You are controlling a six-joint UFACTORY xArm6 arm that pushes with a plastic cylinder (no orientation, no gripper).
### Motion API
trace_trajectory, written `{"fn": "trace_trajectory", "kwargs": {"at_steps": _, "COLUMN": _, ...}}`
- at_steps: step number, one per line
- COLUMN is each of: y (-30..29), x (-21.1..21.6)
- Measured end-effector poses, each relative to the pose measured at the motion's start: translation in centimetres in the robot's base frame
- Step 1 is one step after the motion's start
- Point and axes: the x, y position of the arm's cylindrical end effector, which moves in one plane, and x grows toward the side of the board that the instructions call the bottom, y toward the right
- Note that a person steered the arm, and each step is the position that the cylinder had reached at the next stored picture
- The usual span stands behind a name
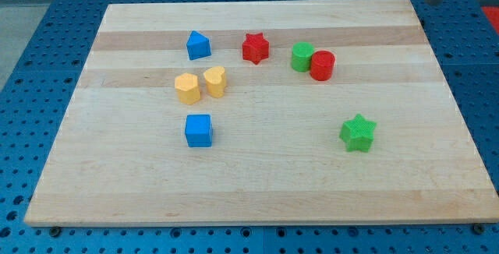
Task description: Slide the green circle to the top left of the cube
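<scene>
Nearest the view's bottom, the wooden board (257, 199) lay bare along its front edge, resting on a blue perforated table (31, 114). A little further up, the green star (358, 132) sat toward the view's right, and the blue cube (198, 130) sat left of centre at about the same depth, well apart from it. Beyond the cube, the yellow hexagon (186, 87) and the yellow heart-like block (214, 82) stood just beside each other, seemingly touching. Further back on the right, the green circle (302, 56) stood pressed against the red cylinder (322, 65), the green one on the view's left of the pair; it lay up and to the right of the cube, well away from it. The red star (255, 48) stood left of that pair, and the blue triangular block (198, 45) further left again. My tip showed off the board's far right corner, well up and to the right of all the blocks.
</scene>
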Motion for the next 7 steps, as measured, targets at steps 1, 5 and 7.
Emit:
{"fn": "trace_trajectory", "kwargs": {"at_steps": 1, "y": -0.1, "x": 0.0}}
{"fn": "trace_trajectory", "kwargs": {"at_steps": 5, "y": -21.5, "x": 6.7}}
{"fn": "trace_trajectory", "kwargs": {"at_steps": 7, "y": -25.1, "x": 11.6}}
